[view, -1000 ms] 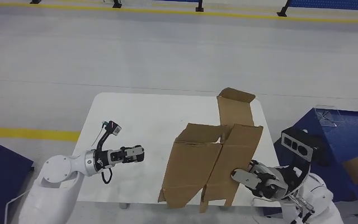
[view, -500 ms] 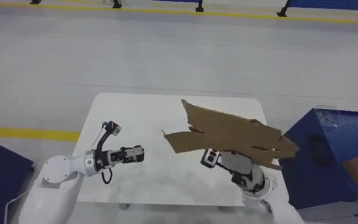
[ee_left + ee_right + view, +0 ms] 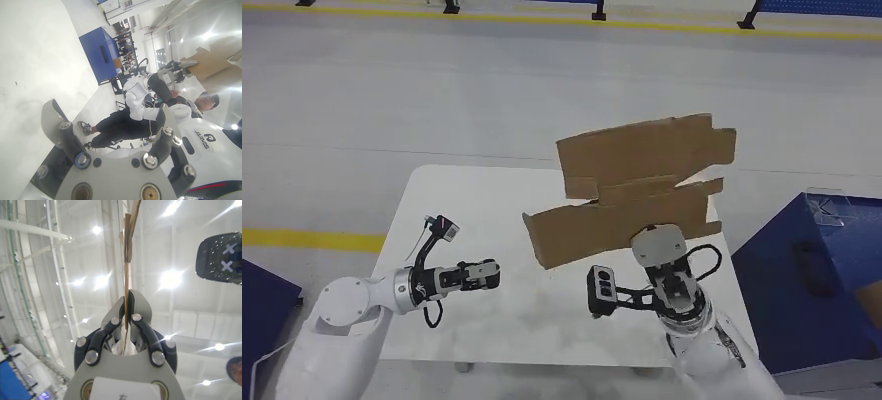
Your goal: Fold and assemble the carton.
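1. Carton [image 3: 642,170] hangs in the air, flattened, above the counter's [image 3: 482,210] right half.
2. Right jaws pinch its lower edge tight.
3. Left jaws are spread wide, empty, well above the counter's left side, well apart from it.

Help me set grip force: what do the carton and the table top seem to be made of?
Carton: brown cardboard, matte, with raw-cut edges; edge-on it is a thin layered sheet, probably corrugated. Table: white, smooth top with a faint sheen; laminate or painted board, cannot tell which.
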Robot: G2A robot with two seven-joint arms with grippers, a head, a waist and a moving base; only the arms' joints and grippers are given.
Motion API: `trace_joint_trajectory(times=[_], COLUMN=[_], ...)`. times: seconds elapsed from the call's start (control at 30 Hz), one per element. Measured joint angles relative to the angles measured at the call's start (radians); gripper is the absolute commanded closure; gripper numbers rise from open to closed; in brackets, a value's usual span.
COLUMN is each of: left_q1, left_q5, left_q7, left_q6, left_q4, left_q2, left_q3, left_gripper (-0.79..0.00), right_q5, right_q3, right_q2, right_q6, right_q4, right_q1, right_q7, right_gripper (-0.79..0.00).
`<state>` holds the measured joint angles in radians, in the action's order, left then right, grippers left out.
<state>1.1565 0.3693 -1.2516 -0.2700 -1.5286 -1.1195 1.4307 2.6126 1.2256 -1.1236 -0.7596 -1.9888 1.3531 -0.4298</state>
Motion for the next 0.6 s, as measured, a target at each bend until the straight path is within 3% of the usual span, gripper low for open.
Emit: trace_joint_trajectory(times=[0.1,0.2,0.33,0.43,0.6], left_q1=[0.0,0.0,0.0,0.0,0.0], left_q5=[0.0,0.0,0.0,0.0,0.0], left_q7=[0.0,0.0,0.0,0.0,0.0], left_q6=[0.0,0.0,0.0,0.0,0.0], left_q4=[0.0,0.0,0.0,0.0,0.0], left_q2=[0.0,0.0,0.0,0.0,0.0], left_q3=[0.0,0.0,0.0,0.0,0.0], left_gripper=[-0.785,-0.785,-0.785,-0.785,-0.785], right_q5=[-0.306,-0.684,-1.224,-1.512,-1.882], right_q3=[0.079,0.127,0.187,0.218,0.276], right_q2=[-0.009,-0.013,-0.013,-0.014,-0.016], right_q6=[0.101,0.269,0.66,0.927,1.276], right_q4=[-0.023,-0.04,-0.043,-0.04,-0.061], right_q1=[0.006,0.016,0.039,0.062,0.088], right_q7=[-0.164,-0.357,-0.607,-0.671,-0.656], right_gripper=[0.0,0.0,0.0,0.0,0.0])
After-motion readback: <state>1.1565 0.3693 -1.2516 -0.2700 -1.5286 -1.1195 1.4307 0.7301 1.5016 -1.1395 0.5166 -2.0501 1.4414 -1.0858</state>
